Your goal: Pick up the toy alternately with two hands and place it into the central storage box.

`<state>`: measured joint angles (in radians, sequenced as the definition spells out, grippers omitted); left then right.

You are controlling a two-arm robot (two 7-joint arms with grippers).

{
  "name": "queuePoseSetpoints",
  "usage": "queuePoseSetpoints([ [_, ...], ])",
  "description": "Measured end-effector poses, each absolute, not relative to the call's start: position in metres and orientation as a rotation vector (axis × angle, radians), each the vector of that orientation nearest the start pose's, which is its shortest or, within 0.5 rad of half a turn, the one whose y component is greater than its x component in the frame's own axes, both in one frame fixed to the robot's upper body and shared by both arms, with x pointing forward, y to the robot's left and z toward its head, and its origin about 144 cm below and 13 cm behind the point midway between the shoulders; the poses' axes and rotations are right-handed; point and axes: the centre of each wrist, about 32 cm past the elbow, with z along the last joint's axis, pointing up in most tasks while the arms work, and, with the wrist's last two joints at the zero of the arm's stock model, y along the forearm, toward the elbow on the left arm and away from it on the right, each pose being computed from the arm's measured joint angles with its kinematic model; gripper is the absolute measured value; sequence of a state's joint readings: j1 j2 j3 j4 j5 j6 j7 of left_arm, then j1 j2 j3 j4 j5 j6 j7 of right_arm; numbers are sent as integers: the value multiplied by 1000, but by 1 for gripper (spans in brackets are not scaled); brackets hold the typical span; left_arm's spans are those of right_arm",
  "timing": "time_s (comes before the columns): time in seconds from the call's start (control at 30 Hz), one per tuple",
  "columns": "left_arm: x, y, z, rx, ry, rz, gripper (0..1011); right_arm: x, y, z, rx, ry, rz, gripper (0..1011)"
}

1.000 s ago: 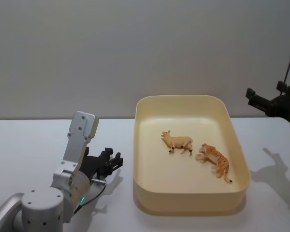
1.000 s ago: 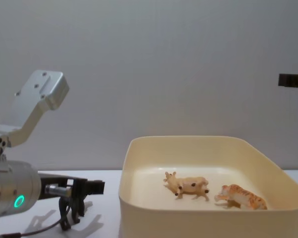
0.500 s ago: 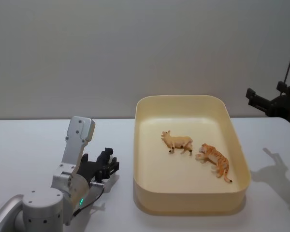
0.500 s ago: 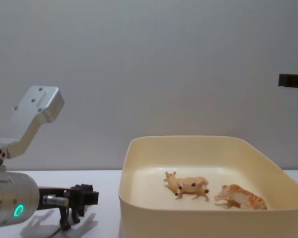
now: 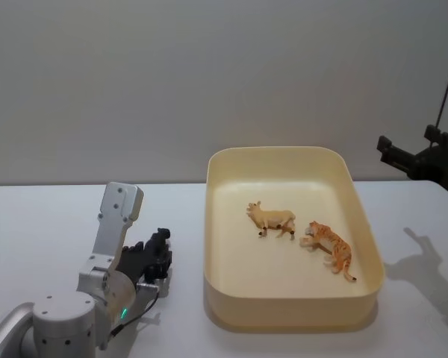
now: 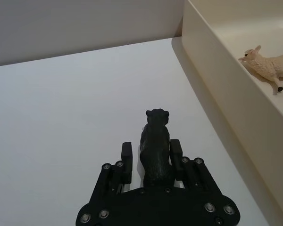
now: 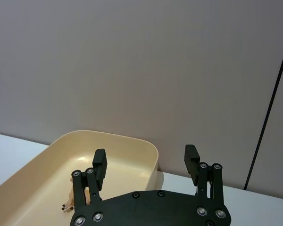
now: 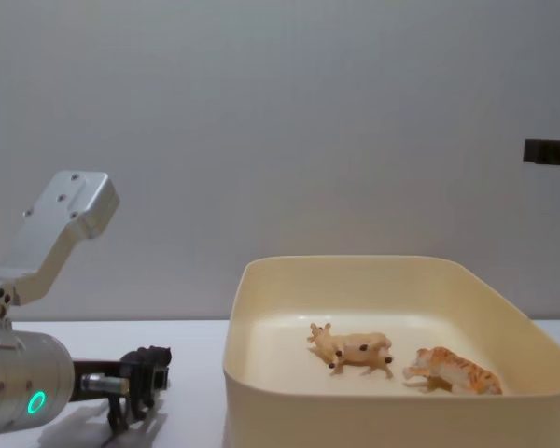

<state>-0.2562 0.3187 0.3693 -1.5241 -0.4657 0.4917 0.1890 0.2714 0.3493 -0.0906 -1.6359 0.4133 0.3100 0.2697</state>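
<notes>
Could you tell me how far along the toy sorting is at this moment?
Two toys, a pale sheep and an orange tiger, already lie in the cream storage box. In hand: the left tool sits low on the table left of the box, its fingers around a black animal figurine. Left: lifting it into the box. The right tool hangs open, raised at the right.

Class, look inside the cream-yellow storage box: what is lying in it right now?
Inside the storage box lie a pale lamb figurine and an orange tiger figurine, apart from each other. In the chest view, the near wall hides the floor closest to it.
</notes>
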Motion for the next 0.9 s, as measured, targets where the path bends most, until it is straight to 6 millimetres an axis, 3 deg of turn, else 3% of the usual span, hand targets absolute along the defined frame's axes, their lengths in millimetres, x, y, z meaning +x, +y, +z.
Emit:
queuePoseSetpoints([
  [0.2,511,213,1190,342,293,1380,329,519,-294,1264,20,31,-1178,1001],
  [0.47,511,211,1194,348,257,1407,329,519,-294,1264,20,31,-1178,1001],
  [0.9,518,205,1219,307,100,1408,329,520,-294,1264,20,31,-1178,1001],
])
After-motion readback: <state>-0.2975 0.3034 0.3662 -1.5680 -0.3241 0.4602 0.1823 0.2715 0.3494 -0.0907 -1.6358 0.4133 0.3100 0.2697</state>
